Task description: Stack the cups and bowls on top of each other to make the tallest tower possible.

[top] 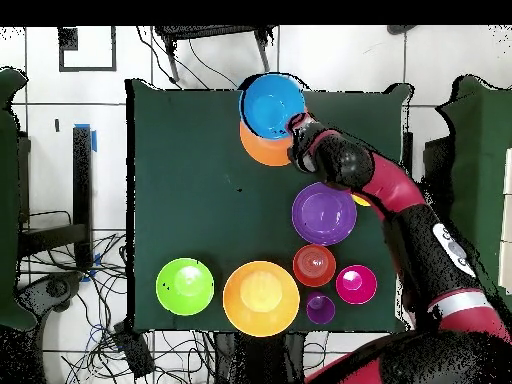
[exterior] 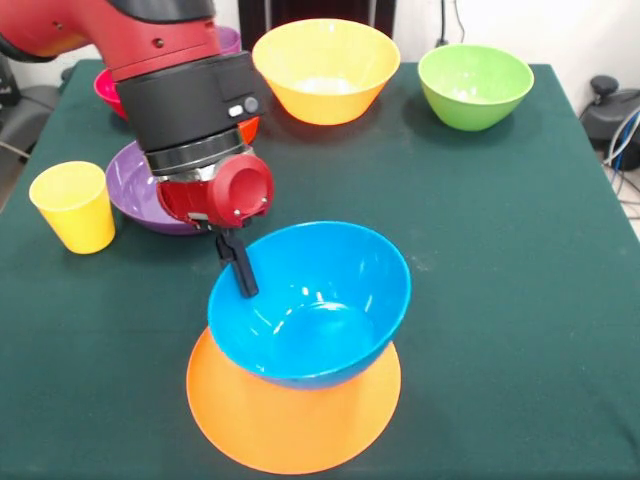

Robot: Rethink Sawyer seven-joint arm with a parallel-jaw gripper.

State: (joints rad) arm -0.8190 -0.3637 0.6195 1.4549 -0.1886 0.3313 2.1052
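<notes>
My gripper (exterior: 240, 268) is shut on the left rim of the blue bowl (exterior: 320, 300), with one black finger inside the rim. The blue bowl is tilted toward the camera over a large orange plate (exterior: 290, 420) at the table's near edge. I cannot tell if they touch. In the overhead view the gripper (top: 297, 125) is at the blue bowl's (top: 272, 103) edge, over the orange plate (top: 262, 150). The yellow cup (exterior: 75, 205) stands upright at the left. The purple cup (top: 320, 308) stands near the robot. The teal bowl is out of view.
The wide purple bowl (exterior: 135, 195) lies beside the yellow cup, partly behind the arm. A large orange bowl (exterior: 325, 70) and the green bowl (exterior: 475, 85) stand at the far side. The pink-red bowl (top: 356, 284) and orange-red bowl (top: 314, 265) sit near the purple cup.
</notes>
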